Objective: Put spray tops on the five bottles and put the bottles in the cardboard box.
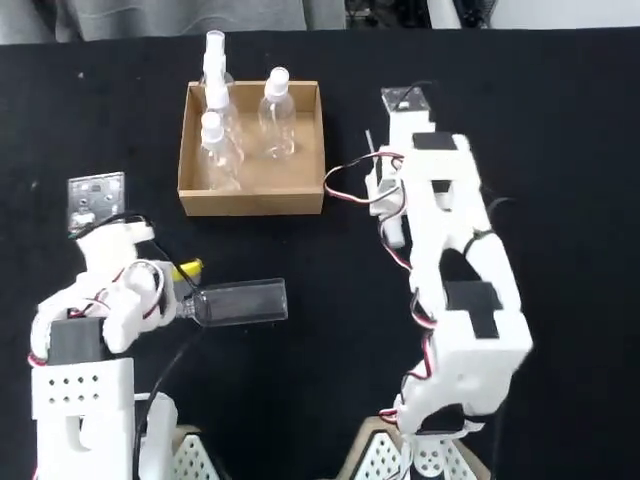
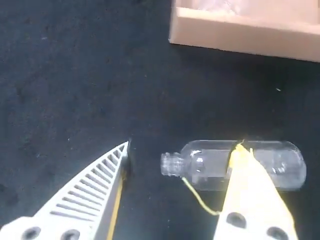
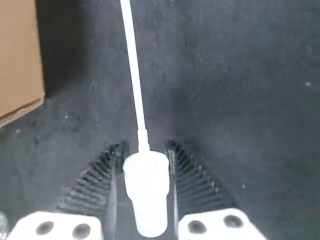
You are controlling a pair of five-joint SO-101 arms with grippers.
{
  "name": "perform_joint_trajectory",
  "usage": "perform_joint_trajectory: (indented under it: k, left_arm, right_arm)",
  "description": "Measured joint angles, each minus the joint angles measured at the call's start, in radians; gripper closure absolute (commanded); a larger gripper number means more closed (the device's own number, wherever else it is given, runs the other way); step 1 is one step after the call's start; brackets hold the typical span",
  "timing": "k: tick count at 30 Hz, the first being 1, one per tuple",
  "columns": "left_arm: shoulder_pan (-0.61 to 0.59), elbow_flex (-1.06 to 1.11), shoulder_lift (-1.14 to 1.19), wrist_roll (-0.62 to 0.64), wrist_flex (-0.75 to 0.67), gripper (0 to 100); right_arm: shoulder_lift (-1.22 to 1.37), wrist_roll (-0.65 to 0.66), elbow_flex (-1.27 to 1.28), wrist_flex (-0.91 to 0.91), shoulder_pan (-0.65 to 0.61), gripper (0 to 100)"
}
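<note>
An uncapped clear bottle [image 1: 238, 302] [image 2: 240, 165] lies on its side on the black table, neck towards my left arm. My left gripper [image 1: 185, 290] [image 2: 184, 150] is open just above it; the neck sits between the white finger and the yellow finger [image 2: 250, 190], which overlaps the bottle's body. My right gripper [image 1: 383, 190] [image 3: 145, 145] is shut on a white spray top [image 3: 146, 197], whose long dip tube [image 3: 132, 75] points away from the fingers. It hovers just right of the cardboard box [image 1: 250, 195] [image 2: 245, 32] [image 3: 17, 55], which holds several upright capped bottles [image 1: 277, 115].
Two small metal plates [image 1: 95, 195] [image 1: 405, 98] are mounted on the arms, one on each arm. Loose wires hang from the right arm near the box's right wall. Bare black table lies between the arms.
</note>
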Motion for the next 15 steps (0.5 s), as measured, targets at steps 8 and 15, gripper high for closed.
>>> perform_joint_trajectory:
  k: [8,15]
  left_arm:
    - [-0.068,0.078,0.000,0.000,-0.089,71]
    - [-0.069,0.083,0.000,0.000,-0.100,71]
  right_arm:
    - [-0.181,0.000,0.000,0.153,0.000,98.7]
    - [-0.414,0.000,0.107,0.189,0.009,98.7]
